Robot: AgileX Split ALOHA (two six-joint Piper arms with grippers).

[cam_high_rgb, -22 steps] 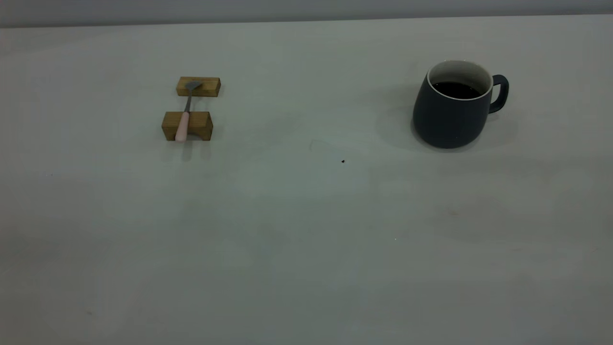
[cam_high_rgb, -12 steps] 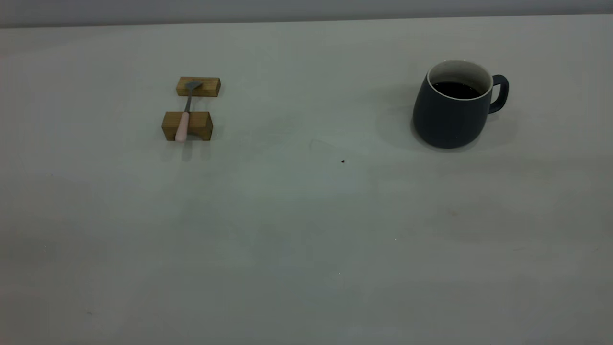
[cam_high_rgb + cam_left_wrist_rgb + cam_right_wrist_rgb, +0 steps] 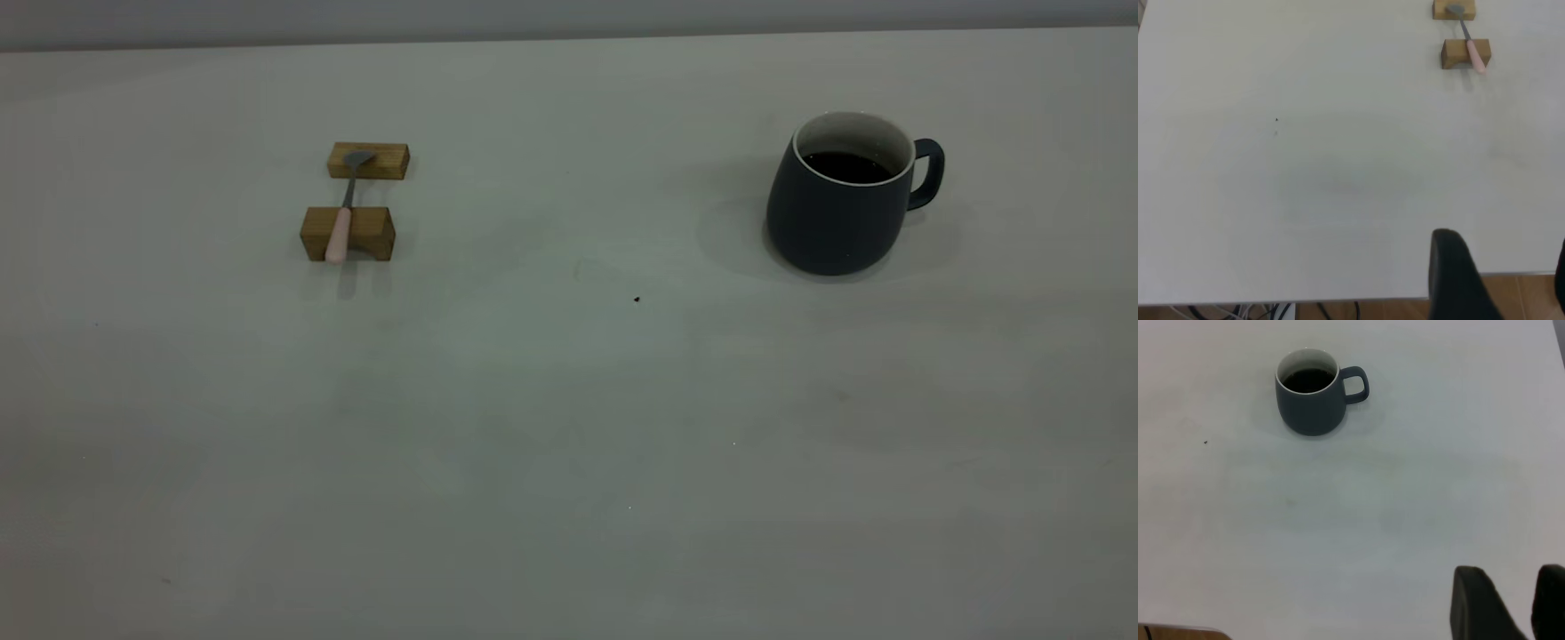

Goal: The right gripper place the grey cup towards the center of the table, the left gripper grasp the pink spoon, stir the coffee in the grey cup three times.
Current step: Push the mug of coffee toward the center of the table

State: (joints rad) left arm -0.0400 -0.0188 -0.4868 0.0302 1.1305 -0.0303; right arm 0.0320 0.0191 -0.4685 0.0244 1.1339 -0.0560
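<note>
The grey cup (image 3: 836, 218) stands upright at the table's (image 3: 569, 427) far right, handle turned rightward, with dark coffee (image 3: 846, 166) inside. The pink spoon (image 3: 338, 233) lies across two wooden blocks at the far left, its bowl on the farther block. Neither gripper shows in the exterior view. In the left wrist view my left gripper (image 3: 1501, 267) hangs open over the table's near edge, far from the spoon (image 3: 1476, 55). In the right wrist view my right gripper (image 3: 1511, 590) is open and empty, well short of the cup (image 3: 1310, 407) and its coffee (image 3: 1308, 380).
The two brown blocks (image 3: 388, 162) (image 3: 372, 235) carry the spoon. A tiny dark speck (image 3: 637, 300) marks the table's middle. Brown floor (image 3: 1525, 297) and cables (image 3: 1265, 311) show past the near table edge in the left wrist view.
</note>
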